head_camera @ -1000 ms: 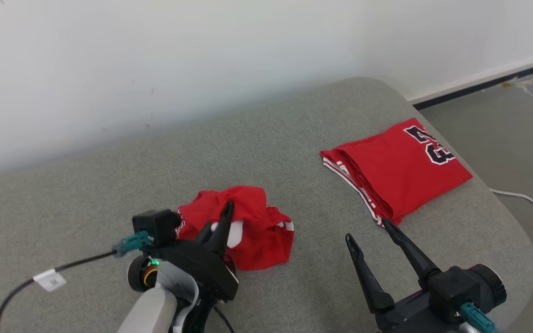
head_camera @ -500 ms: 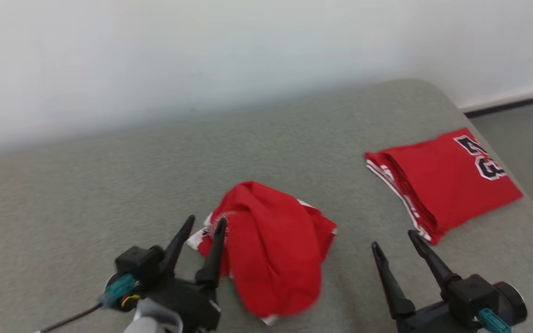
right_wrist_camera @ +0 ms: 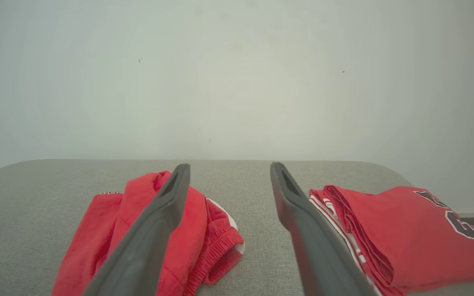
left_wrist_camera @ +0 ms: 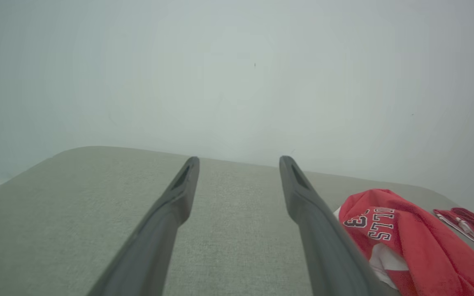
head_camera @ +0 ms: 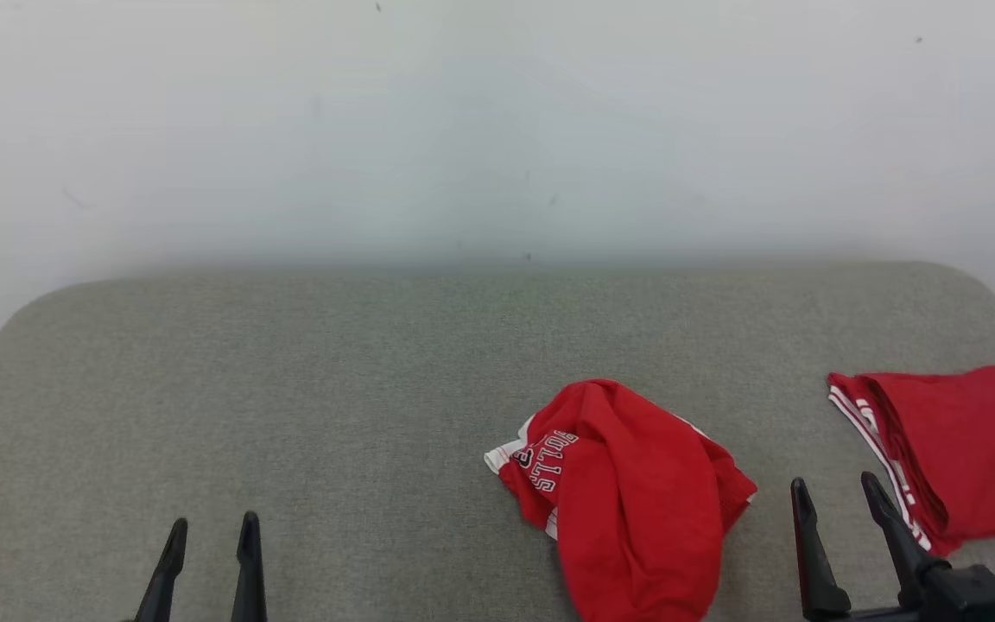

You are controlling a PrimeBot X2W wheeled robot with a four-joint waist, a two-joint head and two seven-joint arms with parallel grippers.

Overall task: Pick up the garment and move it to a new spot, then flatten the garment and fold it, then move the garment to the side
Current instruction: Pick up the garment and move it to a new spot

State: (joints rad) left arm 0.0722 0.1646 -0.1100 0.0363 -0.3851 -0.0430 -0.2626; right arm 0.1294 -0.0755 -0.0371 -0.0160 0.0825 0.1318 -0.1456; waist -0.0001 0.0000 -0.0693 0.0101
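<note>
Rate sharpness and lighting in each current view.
Head view: sharp, evenly lit, lettering on the crumpled garment legible. Left wrist view: hazy wall, left gripper fingers soft near the lens. Right wrist view: similarly hazy, folded jersey fairly crisp.

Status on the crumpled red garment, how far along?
Not done yet: crumpled red garment lies loose on the grey padded table; a folded red jersey sits at its right. In hand: nothing, left gripper and right gripper open, apart from it. Left: flatten, fold, move aside.

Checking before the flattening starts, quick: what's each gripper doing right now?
Left gripper: open, holding nothing.
Right gripper: open, holding nothing.
</note>
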